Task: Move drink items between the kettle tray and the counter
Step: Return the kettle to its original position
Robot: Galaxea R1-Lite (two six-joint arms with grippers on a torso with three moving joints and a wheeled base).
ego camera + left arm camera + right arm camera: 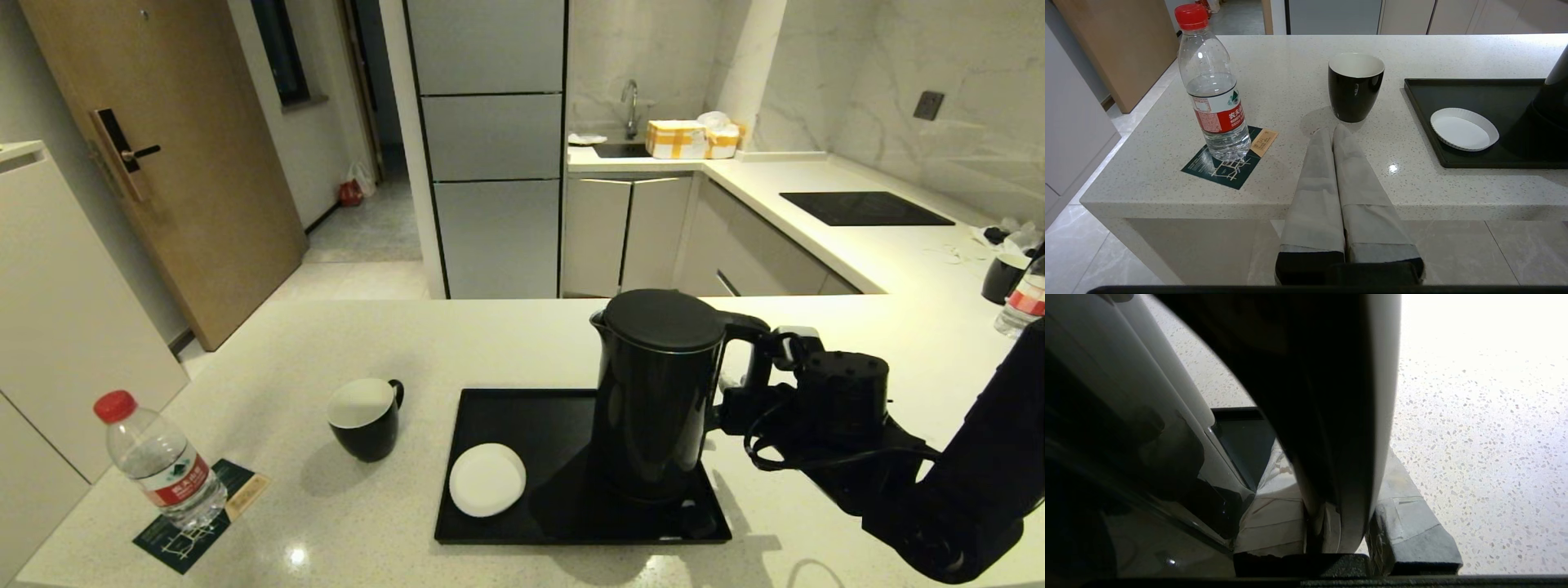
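The tall black kettle point(653, 392) stands upright on the right half of the glossy black tray point(522, 425). My right gripper point(747, 384) reaches in from the right and is shut on the kettle's handle point(1331, 416), one taped finger on each side. A white saucer point(487, 479) lies on the tray's front left corner. The white-lined black mug point(365, 418) sits on the cream counter point(506, 343) left of the tray. Further left, the red-capped bottle point(159, 461) stands on the dark green leaflet point(196, 523). My left gripper point(1332, 132) is shut and empty, at the counter's front edge just short of the mug point(1355, 85).
A second black mug point(1002, 278) and another bottle point(1024, 306) stand at the far right of the counter. A black hob panel point(865, 208) is set into the back worktop, and yellow-taped boxes point(690, 139) sit by the sink.
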